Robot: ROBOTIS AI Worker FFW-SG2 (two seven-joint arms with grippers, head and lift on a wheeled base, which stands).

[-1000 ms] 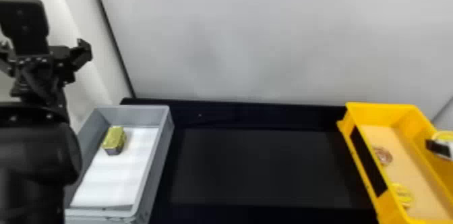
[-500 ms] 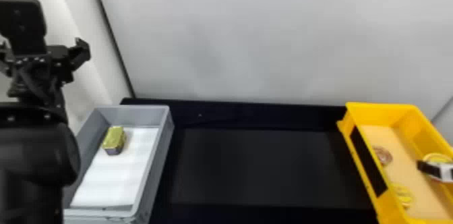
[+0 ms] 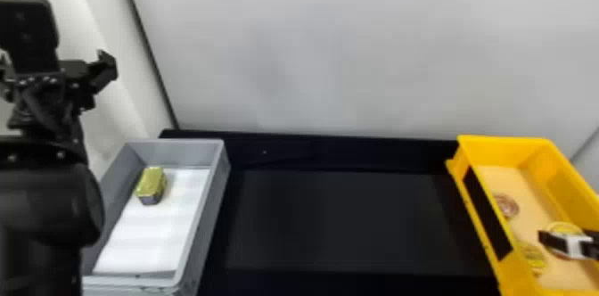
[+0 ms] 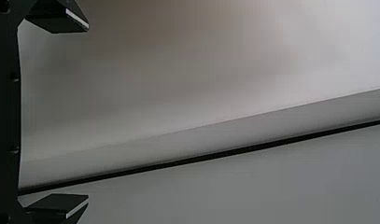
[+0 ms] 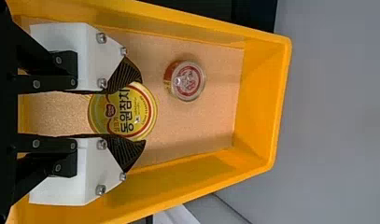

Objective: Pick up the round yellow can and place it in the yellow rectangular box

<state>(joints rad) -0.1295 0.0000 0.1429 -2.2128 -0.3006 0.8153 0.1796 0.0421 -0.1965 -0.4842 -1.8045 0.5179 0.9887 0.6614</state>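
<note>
Right tool (image 3: 565, 235) lowered, yellow can (image 5: 134, 112) (gripped) between fingertips

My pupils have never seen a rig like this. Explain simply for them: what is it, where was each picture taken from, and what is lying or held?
This is a robot with two arms, each ending in a gripper of two fingers. One picture looks forward and down from its head; the other two come from cameras on its wrists.

On a black table stand a grey box at the left, with a small golden tin in it, and a yellow box at the right. In the yellow box lie a small red-labelled tub and a second yellow can.

The right gripper holds a round yellow can between its fingers, over the yellow box. The left gripper is empty, its fingers wide apart.
</note>
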